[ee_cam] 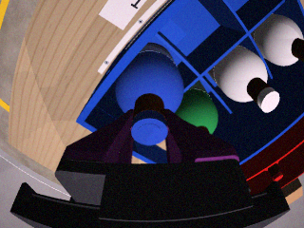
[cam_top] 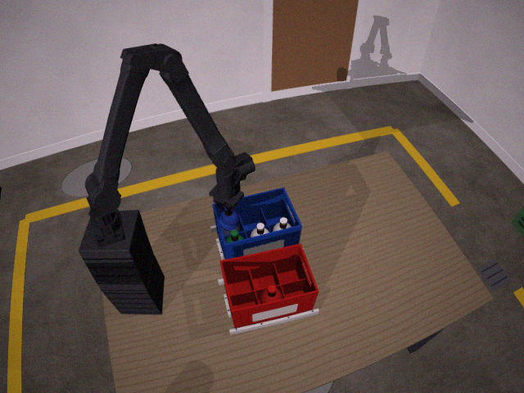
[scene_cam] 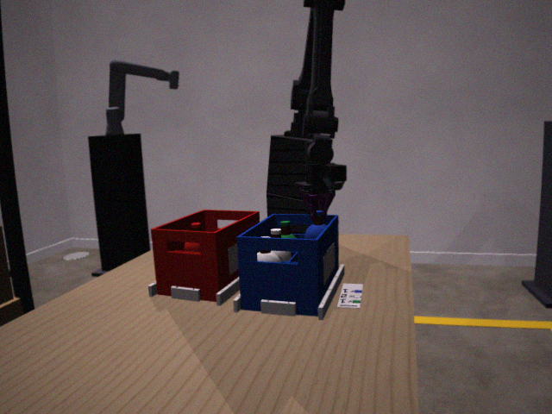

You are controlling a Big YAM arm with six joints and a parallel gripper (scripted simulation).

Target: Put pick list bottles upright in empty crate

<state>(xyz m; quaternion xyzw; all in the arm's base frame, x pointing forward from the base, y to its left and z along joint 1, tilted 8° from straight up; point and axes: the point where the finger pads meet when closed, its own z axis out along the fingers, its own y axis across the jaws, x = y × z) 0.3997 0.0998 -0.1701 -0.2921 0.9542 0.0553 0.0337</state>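
At the centre of the top view, the fingers (cam_top: 228, 208) (scene_cam: 318, 212) pinch the blue bottle (cam_top: 229, 220) (scene_cam: 316, 231) (ee_cam: 149, 83) by its neck, in the left end of the blue crate (cam_top: 261, 242) (scene_cam: 279, 283) (ee_cam: 82, 120). The green bottle (cam_top: 233, 237) (scene_cam: 285, 229) (ee_cam: 199, 111) and two white bottles stand in there too. Below, the red crate (cam_top: 275, 308) (scene_cam: 185, 267) (ee_cam: 266, 178) holds a red bottle (cam_top: 271, 292) (scene_cam: 192, 242). The pick list (scene_cam: 350, 296) (ee_cam: 124, 13) lies right of the blue crate in the exterior view.

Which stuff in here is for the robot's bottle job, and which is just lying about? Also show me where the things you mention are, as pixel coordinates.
For the job:
- claw (cam_top: 228, 208) (scene_cam: 318, 212) (ee_cam: 149, 115)
- blue bottle (cam_top: 229, 219) (scene_cam: 316, 231) (ee_cam: 149, 83)
- green bottle (cam_top: 233, 237) (scene_cam: 285, 235) (ee_cam: 199, 111)
- two white bottles
- blue crate (cam_top: 262, 240) (scene_cam: 279, 285)
- pick list (scene_cam: 350, 296)

Not needed now:
- red crate (cam_top: 241, 314) (scene_cam: 185, 272)
- red bottle (cam_top: 271, 292) (scene_cam: 192, 246)
- brown door (cam_top: 313, 42)
- yellow floor tape (cam_top: 317, 146) (scene_cam: 481, 322)
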